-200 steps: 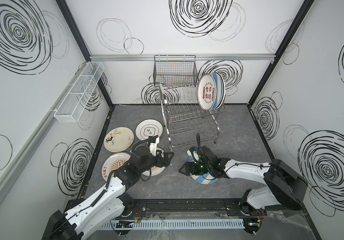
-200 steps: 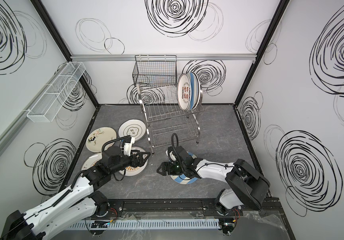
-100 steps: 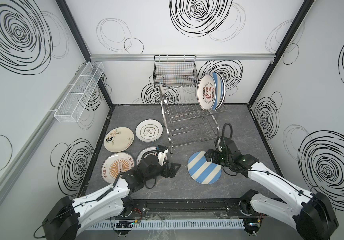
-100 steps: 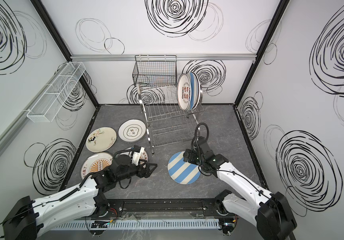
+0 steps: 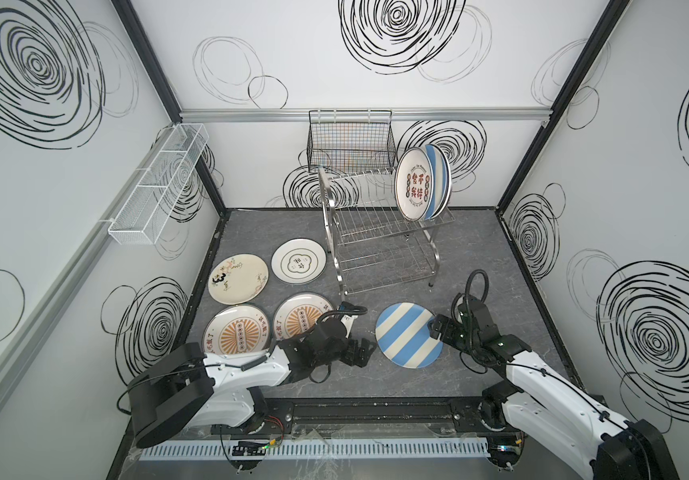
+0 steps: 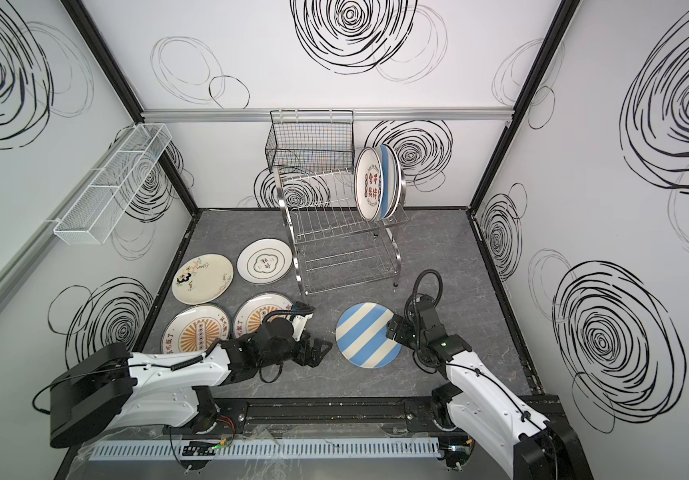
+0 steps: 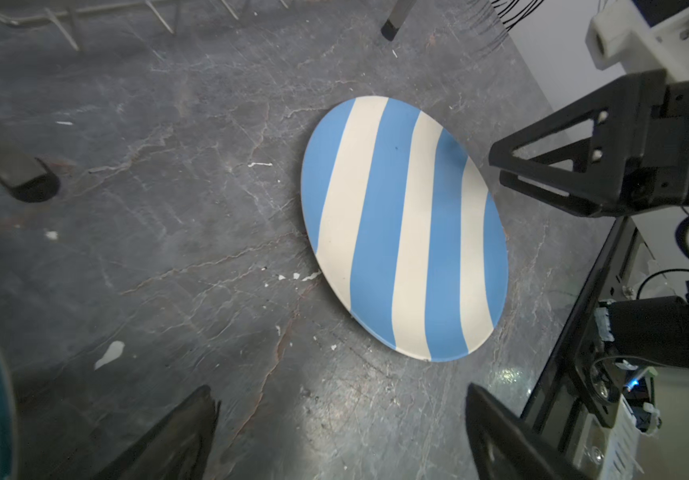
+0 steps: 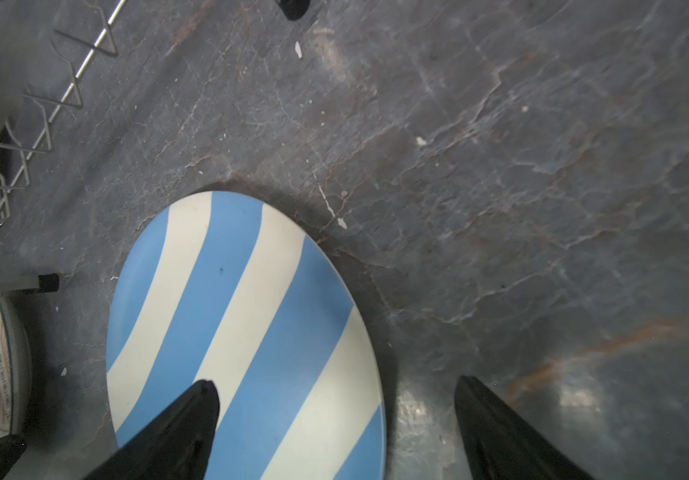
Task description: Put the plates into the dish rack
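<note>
Between my two arms, on the grey table (image 5: 479, 257) in front of the dish rack (image 5: 376, 232), the striped plate (image 5: 407, 336) lies flat. My right gripper (image 8: 334, 384) sits at its rim, fingers wide apart, one over the plate, one over bare table, holding nothing. My left gripper (image 5: 365, 351) hangs beside it, fingers apart too. Three plates (image 5: 415, 189) stand in the rack's upper tier.
</note>
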